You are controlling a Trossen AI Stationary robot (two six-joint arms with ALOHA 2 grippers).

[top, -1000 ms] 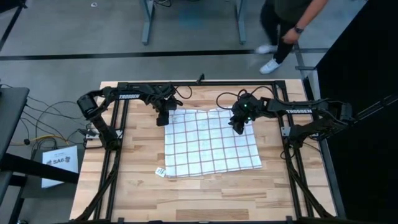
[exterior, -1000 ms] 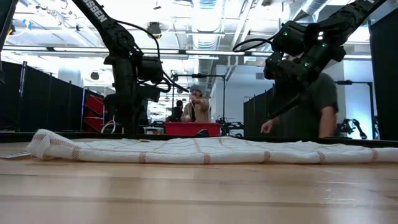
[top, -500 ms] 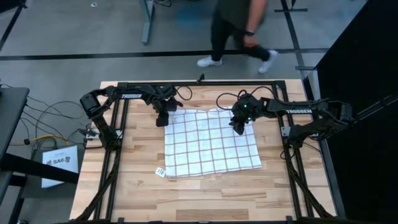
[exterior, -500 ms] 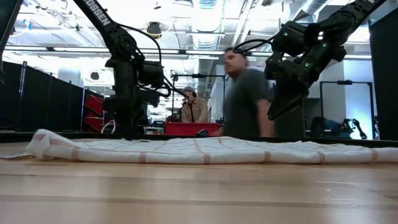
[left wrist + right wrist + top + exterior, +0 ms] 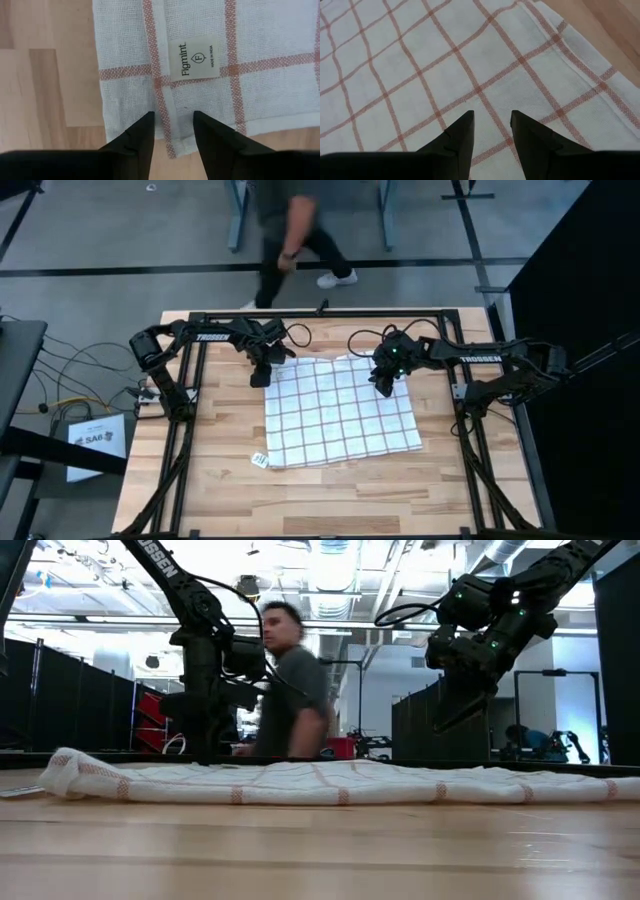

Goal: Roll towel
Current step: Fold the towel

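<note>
Two grippers over towel (image 5: 340, 410), which lies flat mid-table. Left gripper (image 5: 172, 132) at its 10 o'clock corner, fingers apart astride the hem by the label (image 5: 195, 58); right gripper (image 5: 491, 131) near 1 o'clock corner, also apart. Best approach, imo: pinch both far corners evenly, roll toward 6 o'clock, keep tension equal. No containers visible.

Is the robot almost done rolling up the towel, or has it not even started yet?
Barely started. Done: the towel lies spread flat on the table, with no roll in it. In hand: the left end effector hangs over the towel's far left corner, the right end effector over its far right part, both open and gripping nothing. Left: grabbing the edge and all the rolling.
</note>
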